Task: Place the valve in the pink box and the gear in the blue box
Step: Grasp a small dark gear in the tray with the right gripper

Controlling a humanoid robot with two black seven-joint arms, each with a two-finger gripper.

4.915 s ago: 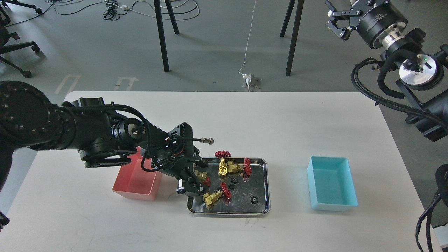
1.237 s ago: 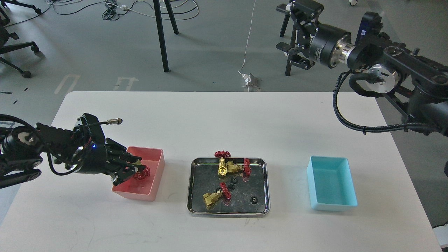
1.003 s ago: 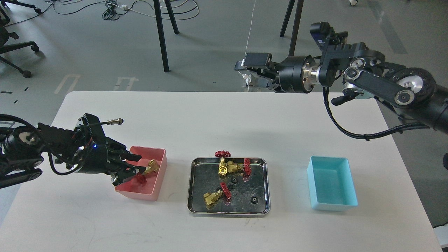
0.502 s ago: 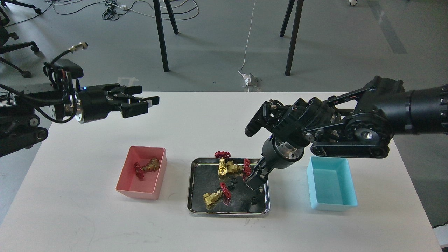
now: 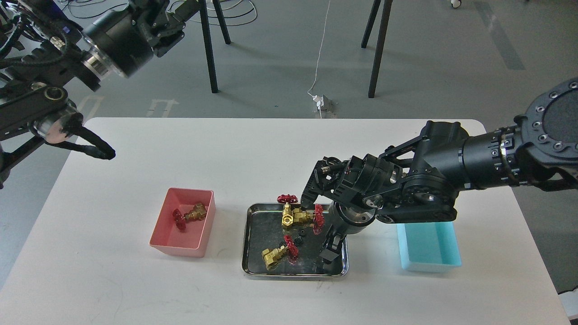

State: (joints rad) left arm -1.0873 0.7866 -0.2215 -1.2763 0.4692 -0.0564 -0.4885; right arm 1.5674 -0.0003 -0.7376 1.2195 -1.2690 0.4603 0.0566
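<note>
A valve [image 5: 189, 215] lies on its side in the pink box [image 5: 202, 230], brass end toward the right wall, red wheel toward the middle. The box sits on the white table [image 5: 135, 280], left of a steel tray [image 5: 246, 246].

The right arm reaches in from the right and dips its hand [image 5: 328, 253] straight down into the tray's near right corner. The fingers [image 5: 326, 256] are dark against the dark tray and I cannot tell whether they are apart or closed, nor whether anything is between them. No gear shows at that corner; the hand covers it. At least two gears lie near the tray's middle, just beside a valve's red wheel.

Three more valves rest in the tray: two bunched at the far edge, one near the front left.

The blue box [image 5: 429, 259] stands right of the tray, its far part hidden under the right arm.

The left hand [image 5: 169, 20] is up high at the top left, well clear of the table; its fingers cannot be made out.
</note>
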